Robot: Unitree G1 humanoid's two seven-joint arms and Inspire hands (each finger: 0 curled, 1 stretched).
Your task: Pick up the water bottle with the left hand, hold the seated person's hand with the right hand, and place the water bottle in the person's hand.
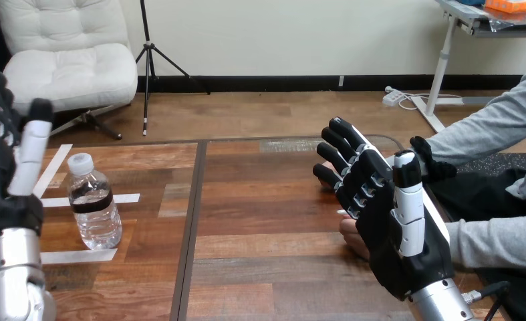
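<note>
A clear water bottle with a white cap and a dark label band stands upright on the left part of the wooden table. My left hand is raised just left of it, fingers straight and open, apart from the bottle. My right hand is held up at the right with its fingers straight and spread, empty. The person's hand peeks out from behind its lower edge, mostly hidden. I cannot tell whether the two touch.
White tape strips mark the table around the bottle. A dark seam runs down the tabletop between the bottle and my right hand. The person's other grey-sleeved arm reaches in farther back at the right.
</note>
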